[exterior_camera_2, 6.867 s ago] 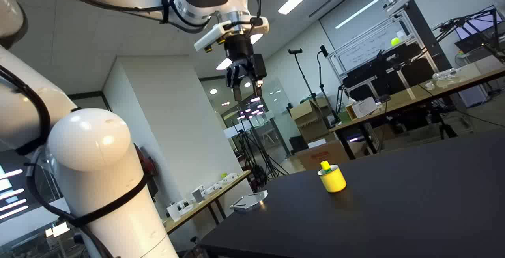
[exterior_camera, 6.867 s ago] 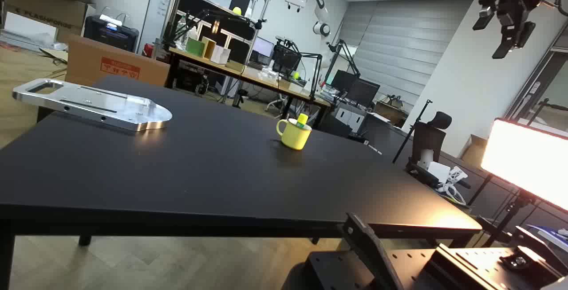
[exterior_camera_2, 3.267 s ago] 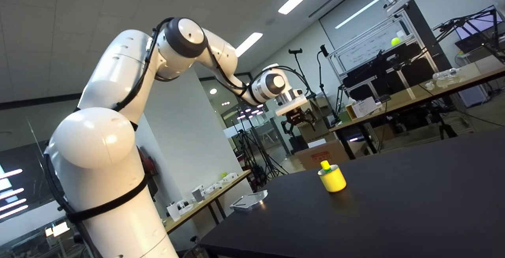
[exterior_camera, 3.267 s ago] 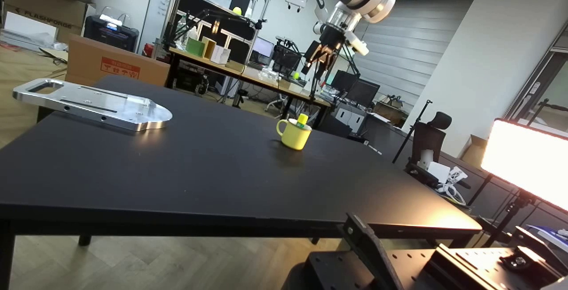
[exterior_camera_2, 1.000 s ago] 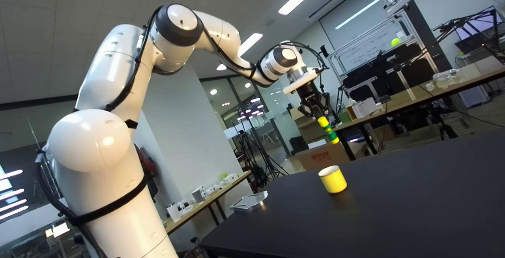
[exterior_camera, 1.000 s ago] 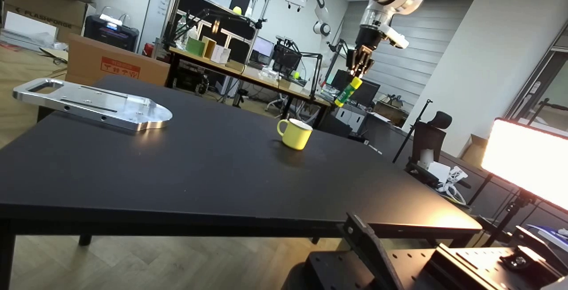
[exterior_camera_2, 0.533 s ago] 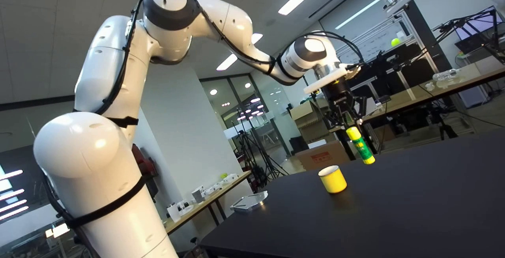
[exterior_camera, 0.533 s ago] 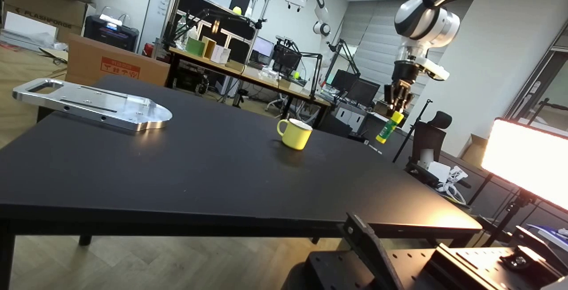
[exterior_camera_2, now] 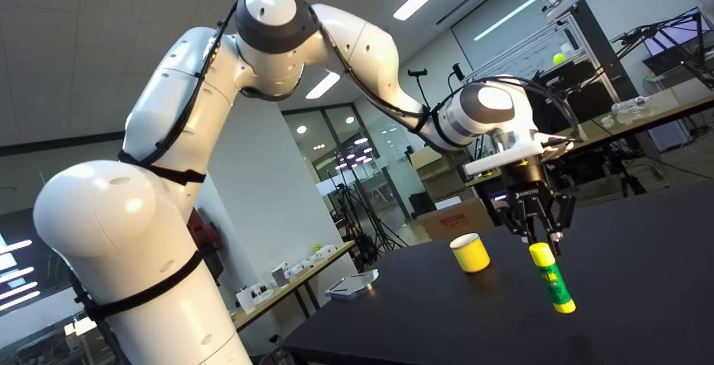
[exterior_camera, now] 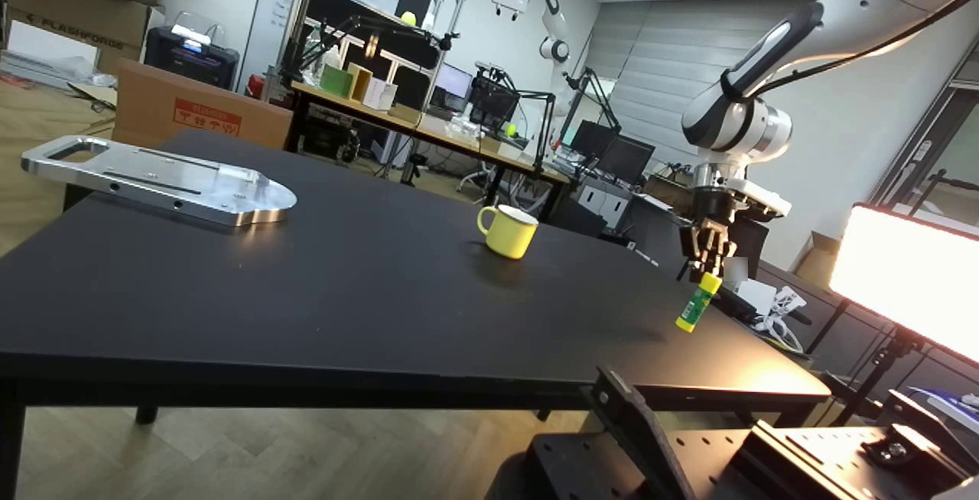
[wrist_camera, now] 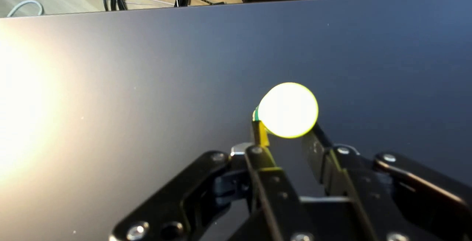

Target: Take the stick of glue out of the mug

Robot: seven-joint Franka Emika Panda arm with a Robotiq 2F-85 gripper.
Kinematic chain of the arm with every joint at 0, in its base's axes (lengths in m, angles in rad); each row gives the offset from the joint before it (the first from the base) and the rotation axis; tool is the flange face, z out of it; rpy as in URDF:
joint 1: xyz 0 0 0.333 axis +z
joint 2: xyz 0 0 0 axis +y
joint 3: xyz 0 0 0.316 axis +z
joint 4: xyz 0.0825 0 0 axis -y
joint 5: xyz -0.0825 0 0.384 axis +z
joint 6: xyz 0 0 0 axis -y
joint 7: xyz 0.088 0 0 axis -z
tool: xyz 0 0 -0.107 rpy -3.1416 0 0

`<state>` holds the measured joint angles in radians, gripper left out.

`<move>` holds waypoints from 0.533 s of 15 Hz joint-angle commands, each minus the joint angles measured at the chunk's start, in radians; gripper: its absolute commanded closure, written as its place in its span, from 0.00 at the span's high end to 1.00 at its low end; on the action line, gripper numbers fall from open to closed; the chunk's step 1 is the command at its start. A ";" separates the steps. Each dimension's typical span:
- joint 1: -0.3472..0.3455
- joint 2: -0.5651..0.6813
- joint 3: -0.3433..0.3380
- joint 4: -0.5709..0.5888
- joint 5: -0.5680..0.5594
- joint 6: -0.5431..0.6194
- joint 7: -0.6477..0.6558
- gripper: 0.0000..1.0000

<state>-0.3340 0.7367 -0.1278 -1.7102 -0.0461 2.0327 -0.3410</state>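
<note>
Stick of glue (exterior_camera_2: 552,277), one: hung roughly upright above the black table (exterior_camera_2: 446,320), foot apart from it; judged light, stiff, smooth and hardly fragile. Gripper (exterior_camera_2: 545,242), one: jaws were clenched on the stick's yellow upper end, presumably its cap (exterior_camera_2: 541,254); a hold on the barrel (exterior_camera_2: 555,285) would likely have resisted swivelling better. From the stick, in an exterior view: yellow mug (exterior_camera: 509,236) stood upright at ten o'clock, judged no obstacle to lowering; metal plate (exterior_camera: 164,179) lay at nine o'clock, well apart; lit panel (exterior_camera: 910,278) stood at three o'clock.
</note>
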 commanded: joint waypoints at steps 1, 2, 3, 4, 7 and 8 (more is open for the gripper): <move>-0.013 0.053 0.002 0.029 0.010 -0.015 0.009 0.08; -0.013 0.063 0.002 0.033 0.009 -0.015 0.011 0.08; -0.011 0.069 -0.001 0.034 0.006 -0.010 0.016 0.08; -0.008 0.072 -0.003 0.034 0.002 -0.004 0.020 0.08; -0.004 0.064 -0.005 0.032 -0.003 0.005 0.022 0.08; -0.003 0.062 -0.006 0.030 -0.005 0.010 0.022 0.08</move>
<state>-0.3410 0.7959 -0.1278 -1.6971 -0.0427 2.0393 -0.3403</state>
